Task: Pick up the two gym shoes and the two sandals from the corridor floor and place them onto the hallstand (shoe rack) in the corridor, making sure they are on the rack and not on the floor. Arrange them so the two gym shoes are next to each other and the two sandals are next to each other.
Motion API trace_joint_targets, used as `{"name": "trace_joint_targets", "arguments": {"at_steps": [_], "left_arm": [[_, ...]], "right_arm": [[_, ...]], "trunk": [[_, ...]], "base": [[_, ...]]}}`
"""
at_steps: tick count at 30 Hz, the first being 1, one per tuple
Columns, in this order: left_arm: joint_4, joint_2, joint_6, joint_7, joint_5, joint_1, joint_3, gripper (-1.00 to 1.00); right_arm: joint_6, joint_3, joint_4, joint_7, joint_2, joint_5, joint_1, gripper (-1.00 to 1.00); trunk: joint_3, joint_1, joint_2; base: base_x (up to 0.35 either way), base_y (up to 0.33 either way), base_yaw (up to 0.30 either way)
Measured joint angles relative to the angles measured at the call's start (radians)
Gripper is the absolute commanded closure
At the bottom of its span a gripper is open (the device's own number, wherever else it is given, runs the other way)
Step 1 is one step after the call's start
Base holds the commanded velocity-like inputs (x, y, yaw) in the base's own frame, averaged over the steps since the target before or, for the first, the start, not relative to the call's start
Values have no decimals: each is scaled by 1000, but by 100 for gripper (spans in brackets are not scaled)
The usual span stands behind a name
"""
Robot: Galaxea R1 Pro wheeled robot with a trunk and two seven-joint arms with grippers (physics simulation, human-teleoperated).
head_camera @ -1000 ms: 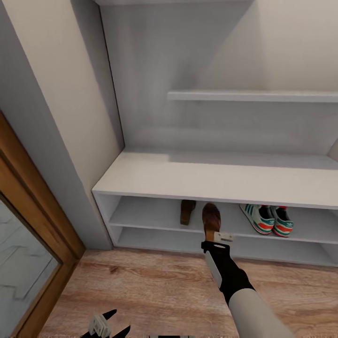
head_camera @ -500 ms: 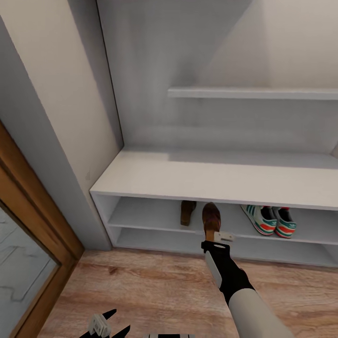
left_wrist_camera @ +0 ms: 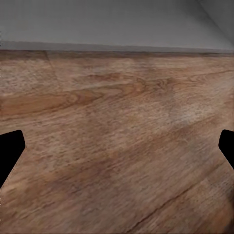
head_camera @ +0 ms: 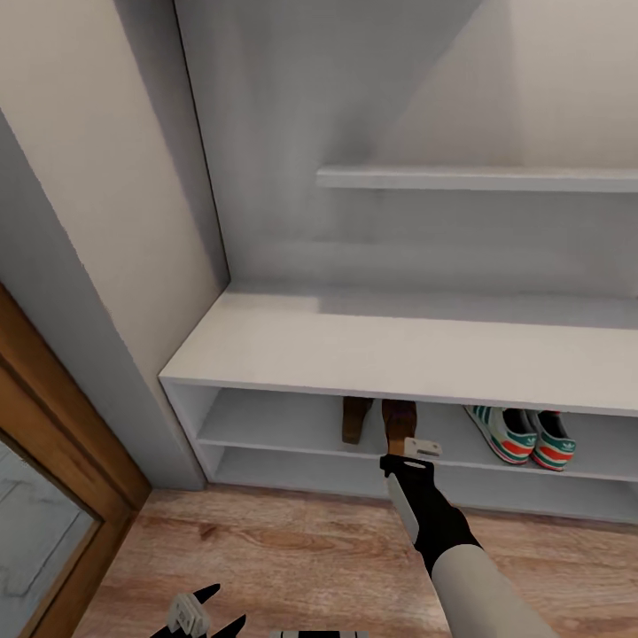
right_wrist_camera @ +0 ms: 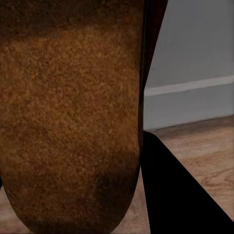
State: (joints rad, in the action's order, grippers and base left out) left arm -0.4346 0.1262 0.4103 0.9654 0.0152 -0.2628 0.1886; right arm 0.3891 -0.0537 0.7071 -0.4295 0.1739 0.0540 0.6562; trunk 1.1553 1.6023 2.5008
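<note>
My right fingers [head_camera: 400,440] are clamped on one sandal [head_camera: 399,421], its front pushed into the upper shelf row of the hallstand [head_camera: 372,350]; the other sandal [head_camera: 356,418] lies just left of it on that shelf; the gym shoes [head_camera: 523,436] sit side by side further right on the same shelf; my left fingers [head_camera: 206,611] hang spread and empty over the corridor floor [head_camera: 266,549], near me

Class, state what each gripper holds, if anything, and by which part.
The right gripper holds a sandal by its near end, toe into the hallstand. The left gripper is open, holding nothing.
</note>
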Motion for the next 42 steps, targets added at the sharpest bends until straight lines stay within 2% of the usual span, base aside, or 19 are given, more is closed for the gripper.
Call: {"name": "trace_joint_targets", "arguments": {"at_steps": [27, 35, 36, 42], "left_arm": [[3, 0, 0, 0, 0, 0, 0, -100], [3, 0, 0, 0, 0, 0, 0, -100], [3, 0, 0, 0, 0, 0, 0, -100], [3, 0, 0, 0, 0, 0, 1, -100]], "right_arm": [[0, 0, 0, 1, 0, 0, 0, 100], [0, 0, 0, 2, 0, 0, 0, 100], [0, 0, 0, 2, 0, 0, 0, -100], [-1, 0, 0, -1, 0, 3, 0, -100]], "trunk": [[0, 0, 0], [0, 0, 0], [0, 0, 0], [0, 0, 0]], "base": [[181, 0, 0], [43, 0, 0], [4, 0, 0], [1, 0, 0]]}}
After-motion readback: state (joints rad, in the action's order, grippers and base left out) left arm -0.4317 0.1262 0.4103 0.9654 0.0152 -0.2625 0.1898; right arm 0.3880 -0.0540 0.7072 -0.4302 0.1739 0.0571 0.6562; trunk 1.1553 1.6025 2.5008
